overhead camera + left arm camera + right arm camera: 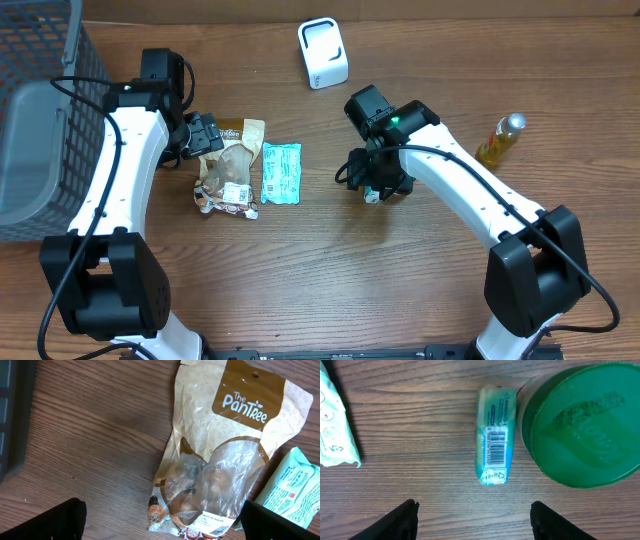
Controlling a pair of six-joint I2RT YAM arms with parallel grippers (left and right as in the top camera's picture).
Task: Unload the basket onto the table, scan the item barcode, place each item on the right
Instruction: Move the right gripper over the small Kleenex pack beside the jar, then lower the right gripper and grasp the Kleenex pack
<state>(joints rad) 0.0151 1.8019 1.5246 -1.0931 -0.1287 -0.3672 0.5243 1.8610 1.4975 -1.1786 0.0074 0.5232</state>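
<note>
Right wrist: packet (494, 435) lies barcode-up

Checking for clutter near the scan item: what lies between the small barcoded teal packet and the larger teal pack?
Nothing: bare table separates the small packet from the larger pack, shown in the right wrist view.

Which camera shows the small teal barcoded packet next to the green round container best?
The right wrist view: the small teal rectangular packet lies unobstructed, its barcode facing up and sharp. Overhead, the right pincer covers nearly all of it. The left wrist view misses it entirely.
</note>
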